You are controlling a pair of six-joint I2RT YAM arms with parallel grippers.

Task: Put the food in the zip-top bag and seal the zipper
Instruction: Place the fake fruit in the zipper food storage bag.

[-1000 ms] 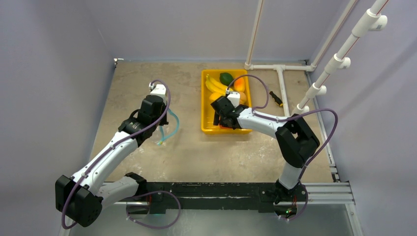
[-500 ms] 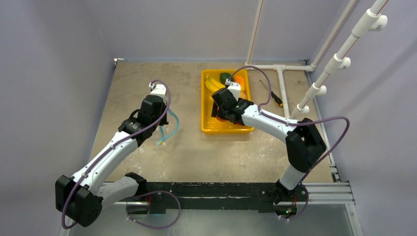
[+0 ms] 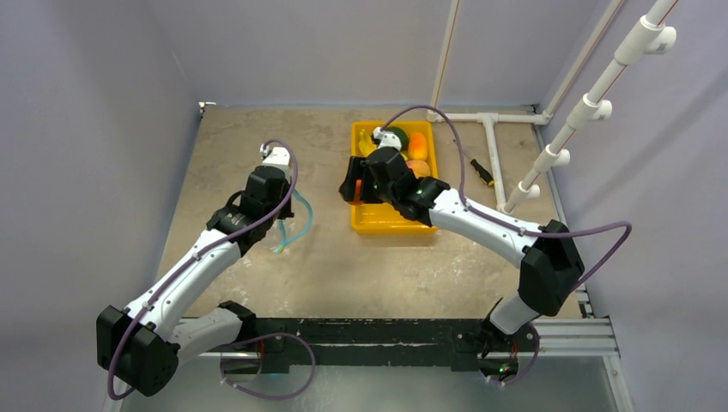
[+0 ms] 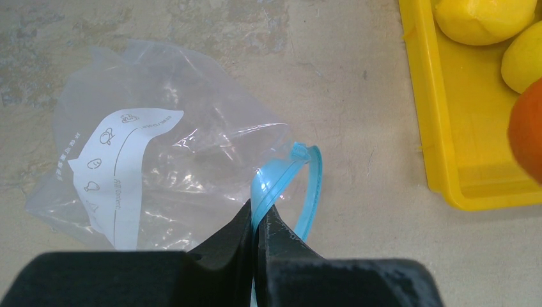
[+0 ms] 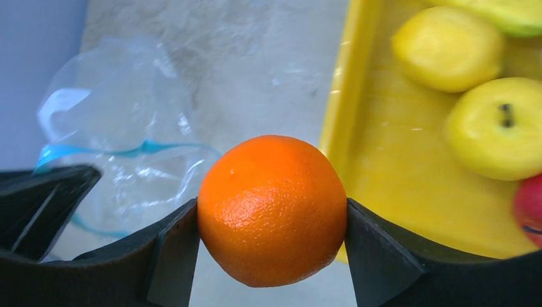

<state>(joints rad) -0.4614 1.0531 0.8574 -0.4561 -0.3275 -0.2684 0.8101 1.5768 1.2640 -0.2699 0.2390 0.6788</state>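
Plainly the main hazard from here is a missed drop. The zip-top bag (image 4: 153, 160) lies crumpled and floppy on the bench (image 4: 255, 25), and its mouth is lifted at one spot only, where the left fingers (image 4: 224, 246) are pinched shut on the teal zipper (image 4: 308, 185). That leaves the opening a narrow, sagging loop rather than a wide gap. A round orange (image 5: 272, 210) let go over the lip, or from too high, would likely strike the strip or the slack plastic and roll off across the bench, or drag the zipper out of the pinch. Its smooth curve is another weak point: I judge that a jolt on the way over could squirt it out of the hold. The right fingers (image 5: 171, 252) stand wide, clamped on the orange at its broadest part, one on each side. In the overhead view the fruit hangs at the left rim of the yellow tray (image 3: 393, 225), near the centre of the frame, with the bag to its lower left and a strip of bench between them. In the right wrist view the bag's blue loop sits at the left of the frame, beyond the fruit. Other food (image 5: 447, 50) sits in the tray.
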